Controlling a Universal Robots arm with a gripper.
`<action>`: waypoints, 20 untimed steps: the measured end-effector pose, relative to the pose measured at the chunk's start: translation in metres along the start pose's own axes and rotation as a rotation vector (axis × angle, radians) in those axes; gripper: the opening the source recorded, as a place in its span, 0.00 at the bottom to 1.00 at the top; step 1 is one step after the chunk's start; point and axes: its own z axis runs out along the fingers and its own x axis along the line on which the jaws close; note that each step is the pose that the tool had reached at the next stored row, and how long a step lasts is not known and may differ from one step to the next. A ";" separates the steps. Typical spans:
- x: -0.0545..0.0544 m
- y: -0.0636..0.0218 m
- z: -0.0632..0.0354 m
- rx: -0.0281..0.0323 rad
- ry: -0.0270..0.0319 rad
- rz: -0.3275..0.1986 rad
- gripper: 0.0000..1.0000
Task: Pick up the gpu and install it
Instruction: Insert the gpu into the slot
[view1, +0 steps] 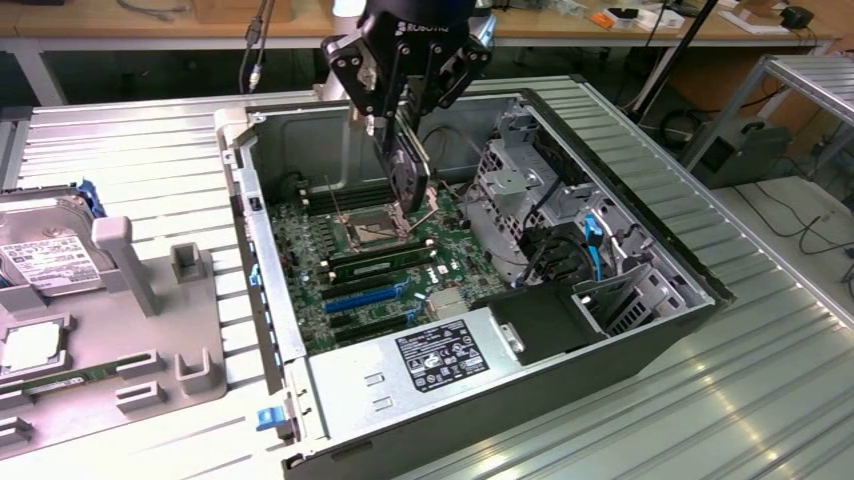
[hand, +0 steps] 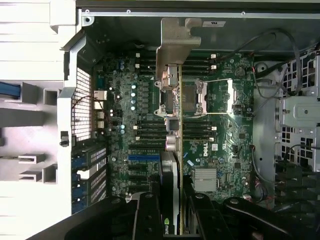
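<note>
- while the black two-finger gripper (view1: 400, 115) clamps the gpu (view1: 408, 175), a flat green card with a black cooler and a silver end bracket, we judge the pick-up done and the carrying toward its place in hand.
- the gpu hangs on its edge inside the open black computer case (view1: 667, 330), above the green motherboard (view1: 400, 262) and near the square metal cpu socket (view1: 374, 232); we see no contact with the board.
- in the wrist view the fingers (hand: 148, 212) press on both faces of the card.
- the long blue expansion slot (view1: 367, 298) lies apart from the card, and the card seems to stand crosswise to it. so we think the seating calls for a turn, a shift over the slot and a straight descent, with the bracket toward the perforated rear wall (hand: 82, 105).
- for room: the silver drive cage (view1: 514, 170) and the blue cables (view1: 587, 250) crowd the exterior view's right, and the case rim stands near on the exterior view's left. over the middle of the board the space looks open.
</note>
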 end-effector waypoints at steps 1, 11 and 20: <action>0.000 0.0000 0.0000 0.0000 0.0004 -0.008 0.27; 0.000 0.0000 0.0000 0.0000 0.0074 -0.152 0.27; 0.000 0.0000 0.0000 0.0000 0.0127 -0.263 0.27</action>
